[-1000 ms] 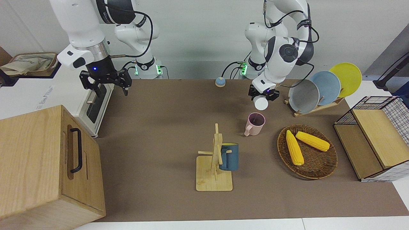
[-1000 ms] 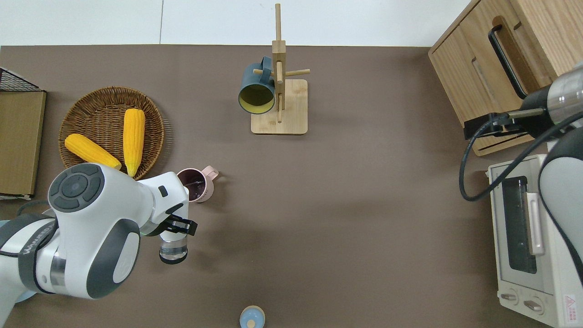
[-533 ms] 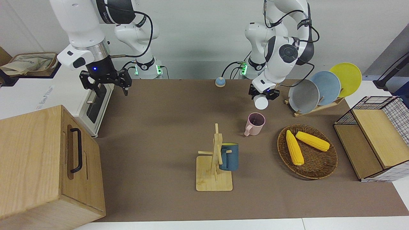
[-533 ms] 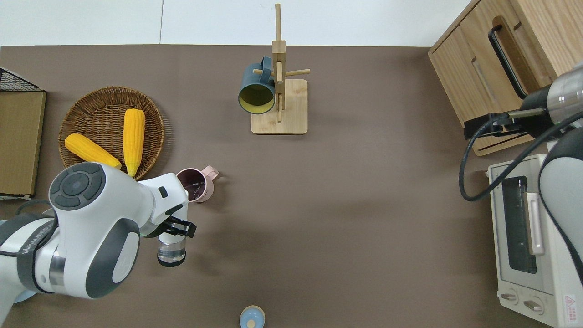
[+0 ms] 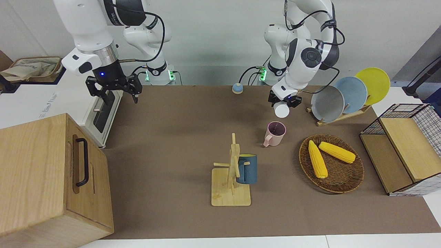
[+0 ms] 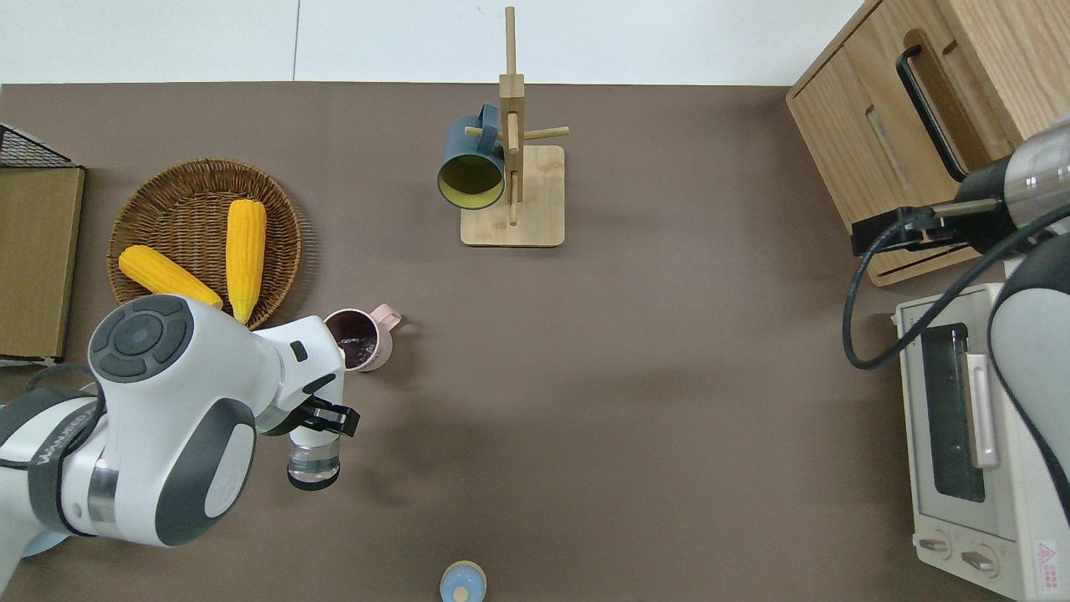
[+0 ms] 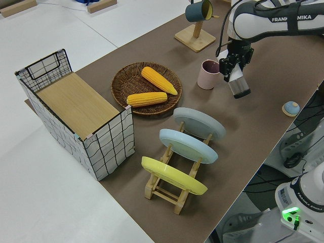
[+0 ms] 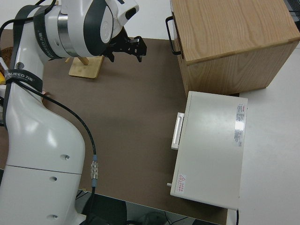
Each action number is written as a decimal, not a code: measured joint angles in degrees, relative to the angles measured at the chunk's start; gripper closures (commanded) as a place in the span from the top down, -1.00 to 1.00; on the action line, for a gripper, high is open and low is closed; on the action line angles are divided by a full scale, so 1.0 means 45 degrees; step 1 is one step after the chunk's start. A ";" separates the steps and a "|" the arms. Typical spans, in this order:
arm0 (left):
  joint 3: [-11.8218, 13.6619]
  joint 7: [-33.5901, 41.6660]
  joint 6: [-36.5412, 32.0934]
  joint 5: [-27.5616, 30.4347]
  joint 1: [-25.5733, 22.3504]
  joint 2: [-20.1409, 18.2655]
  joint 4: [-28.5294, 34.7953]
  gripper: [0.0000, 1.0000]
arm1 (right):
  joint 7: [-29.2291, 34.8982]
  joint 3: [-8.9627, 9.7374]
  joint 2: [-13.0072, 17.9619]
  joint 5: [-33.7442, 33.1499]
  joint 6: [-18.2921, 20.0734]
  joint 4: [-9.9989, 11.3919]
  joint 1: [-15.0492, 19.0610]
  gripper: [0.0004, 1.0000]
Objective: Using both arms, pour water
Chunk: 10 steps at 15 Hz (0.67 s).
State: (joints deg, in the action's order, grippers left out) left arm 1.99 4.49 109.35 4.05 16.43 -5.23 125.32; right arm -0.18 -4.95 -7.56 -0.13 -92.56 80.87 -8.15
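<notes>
My left gripper (image 5: 284,102) is shut on a white-and-clear container (image 5: 281,110) and holds it tilted in the air, over the brown mat beside the pink mug (image 5: 275,132). The overhead view shows this gripper (image 6: 324,416) with the container (image 6: 313,461) sticking out of it, apart from the mug (image 6: 359,339). The left side view shows the gripper (image 7: 234,63), the container (image 7: 239,87) and the mug (image 7: 207,75). The mug stands upright with dark liquid inside. My right gripper (image 5: 115,92) is open, empty and parked.
A blue mug (image 5: 247,168) hangs on a wooden mug rack (image 5: 231,196). A wicker basket (image 5: 336,190) holds two corn cobs. A plate rack (image 5: 344,94), a wire basket (image 5: 406,148), a wooden cabinet (image 5: 51,179), a toaster oven (image 5: 103,113) and a small blue bell (image 5: 237,88) stand around.
My left gripper has drifted slightly away from the pink mug with the container. The right arm has barely moved.
</notes>
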 measured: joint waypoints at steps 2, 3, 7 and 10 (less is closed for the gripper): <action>0.0002 -0.0003 -0.0054 -0.0002 0.0000 0.0004 -0.0088 -1.00 | 0.0000 0.0000 0.0000 0.0000 0.0000 0.0000 0.0000 0.97; 0.0003 -0.0006 -0.0076 -0.0002 0.0000 0.0005 -0.0119 -1.00 | 0.0000 0.0000 0.0000 0.0000 0.0000 0.0000 0.0000 0.97; 0.0004 -0.0064 -0.0102 -0.0003 0.0000 0.0006 -0.0129 -1.00 | 0.0000 0.0000 0.0000 0.0000 0.0000 0.0000 0.0000 0.97; 0.0004 -0.0094 -0.0111 -0.0003 0.0000 0.0006 -0.0129 -1.00 | 0.0000 0.0000 0.0000 0.0000 0.0000 0.0000 0.0000 0.97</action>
State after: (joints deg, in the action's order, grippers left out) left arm 2.01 4.06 108.85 4.03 16.43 -5.20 124.74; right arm -0.18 -4.95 -7.56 -0.13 -92.56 80.87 -8.15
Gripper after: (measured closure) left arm 0.366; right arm 0.009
